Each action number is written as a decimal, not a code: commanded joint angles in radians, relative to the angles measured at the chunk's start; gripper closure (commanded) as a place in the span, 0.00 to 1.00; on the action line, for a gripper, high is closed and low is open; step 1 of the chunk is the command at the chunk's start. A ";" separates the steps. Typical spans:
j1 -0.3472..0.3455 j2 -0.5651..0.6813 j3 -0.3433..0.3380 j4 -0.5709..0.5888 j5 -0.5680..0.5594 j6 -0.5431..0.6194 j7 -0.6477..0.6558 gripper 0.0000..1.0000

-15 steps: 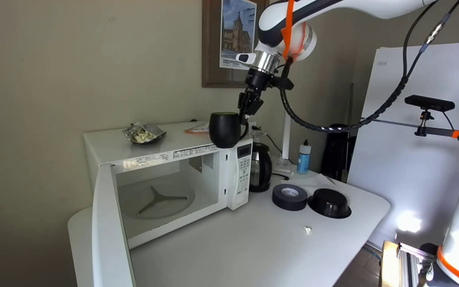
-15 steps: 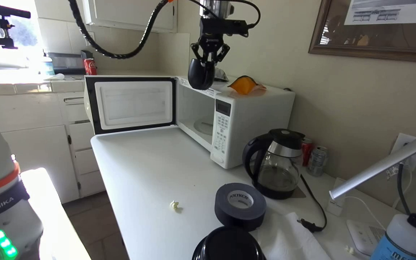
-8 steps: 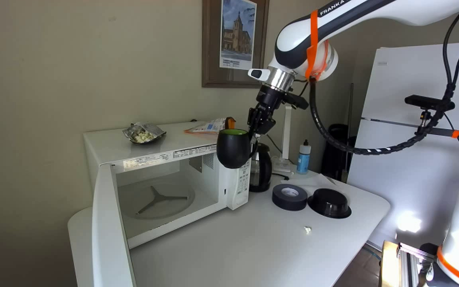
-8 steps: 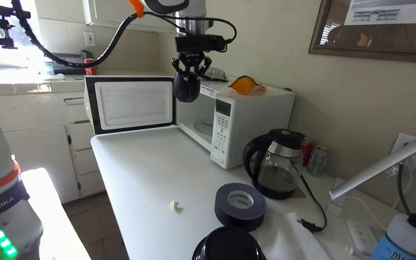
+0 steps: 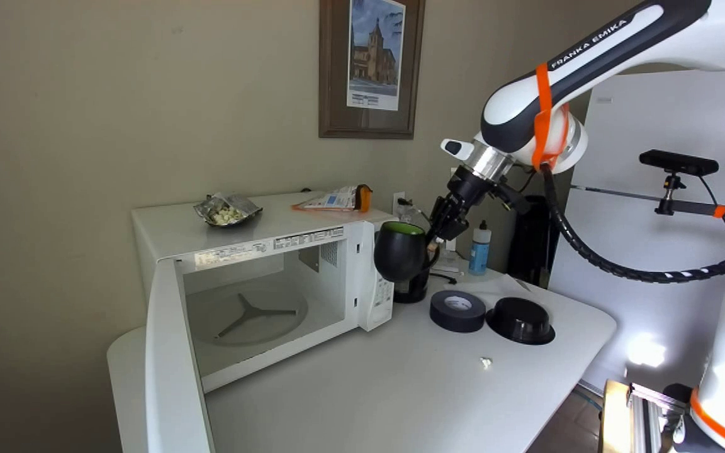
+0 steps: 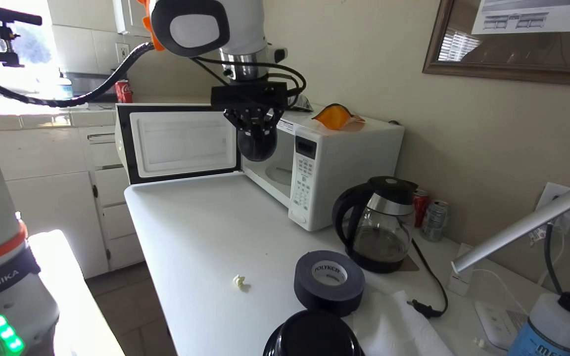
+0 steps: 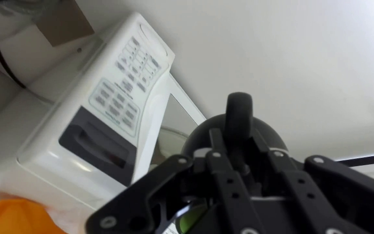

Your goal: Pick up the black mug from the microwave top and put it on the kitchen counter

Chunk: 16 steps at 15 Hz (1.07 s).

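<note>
Black mug (image 5: 399, 253) is held above the kitchen counter (image 5: 362, 396) by the gripper (image 7: 239, 139), handle (image 7: 239, 110) pinched between jaws; pale pieces (image 5: 226, 216) are contained in foil wrapping (image 5: 248, 206) atop microwave (image 5: 282, 215).

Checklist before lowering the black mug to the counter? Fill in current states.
1. Grip: ok; gripper shut on the handle of the black mug.
2. Off the microwave: ok; mug hangs in front of it, over the kitchen counter.
3. Mug level: not ok; tilted in an exterior view.
4. Mug empty: cannot tell; inner bottom hidden.
5. Counter crumb-free: not ok; white crumb lies there.
6. Microwave door closed: not ok; stands open.
</note>
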<state>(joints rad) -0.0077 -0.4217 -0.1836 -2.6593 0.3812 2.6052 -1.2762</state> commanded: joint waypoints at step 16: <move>-0.018 0.160 -0.205 -0.100 0.051 0.221 0.120 0.94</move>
<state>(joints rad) -0.0347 -0.3163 -0.3920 -2.7591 0.3942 2.7412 -1.1585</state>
